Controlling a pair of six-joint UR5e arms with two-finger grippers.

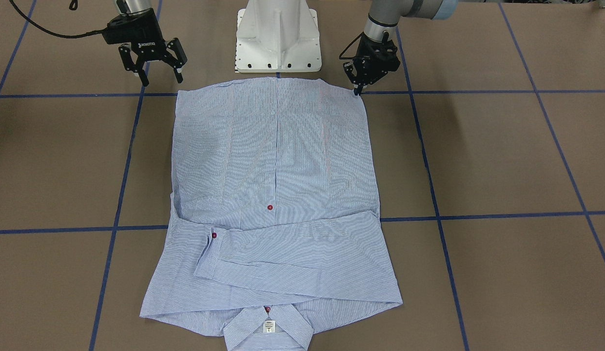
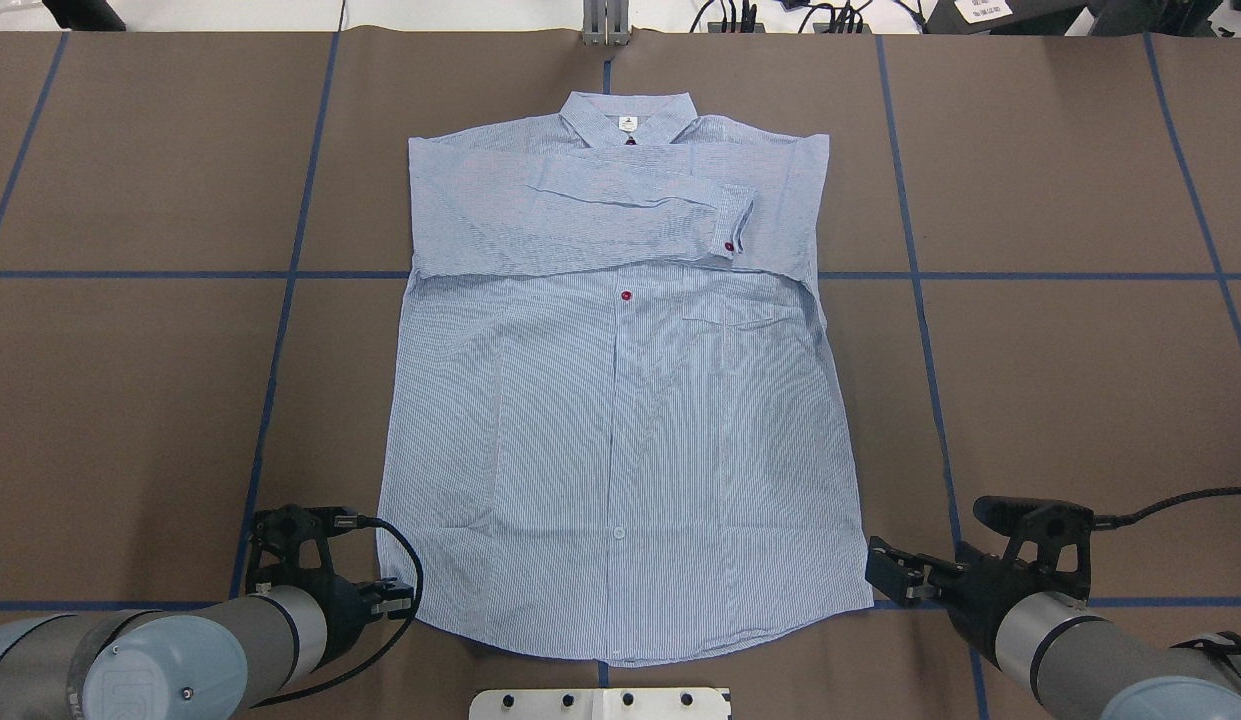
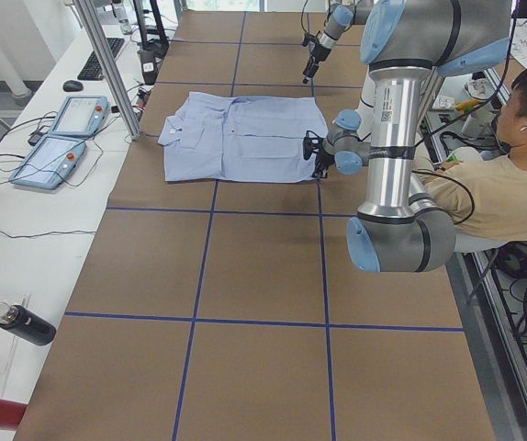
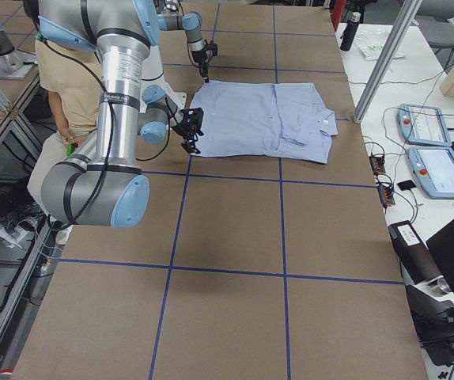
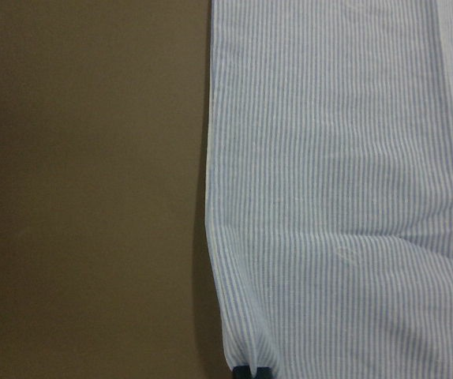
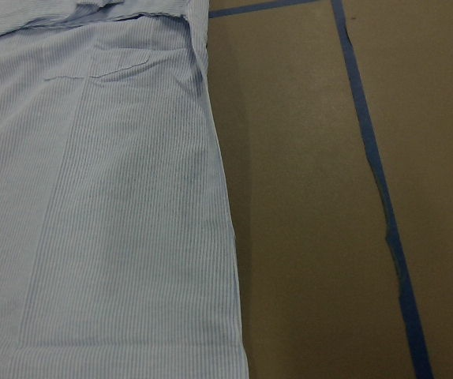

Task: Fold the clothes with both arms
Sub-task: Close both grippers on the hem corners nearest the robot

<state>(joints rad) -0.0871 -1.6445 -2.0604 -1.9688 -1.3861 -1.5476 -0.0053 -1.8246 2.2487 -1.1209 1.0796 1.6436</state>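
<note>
The light blue striped shirt (image 1: pixel 273 161) (image 2: pixel 620 420) lies flat and face up, its collar at the far side from the robot base. Both sleeves are folded across the chest. My left gripper (image 1: pixel 359 88) (image 2: pixel 392 600) sits low at the hem's corner, shut on the cloth. In the left wrist view the cloth (image 5: pixel 337 197) bunches into the fingertips (image 5: pixel 252 371). My right gripper (image 1: pixel 158 74) (image 2: pixel 885 578) hovers open just outside the other hem corner, touching nothing. The right wrist view shows the shirt's pocket side (image 6: pixel 92 221) and bare table.
The white pedestal base (image 1: pixel 278 39) stands just behind the hem. Blue tape lines (image 1: pixel 431 195) cross the brown table. A seated person (image 3: pixel 484 184) is behind the robot. Two pendants (image 3: pixel 61 138) and a bottle (image 3: pixel 25 323) lie on the side bench.
</note>
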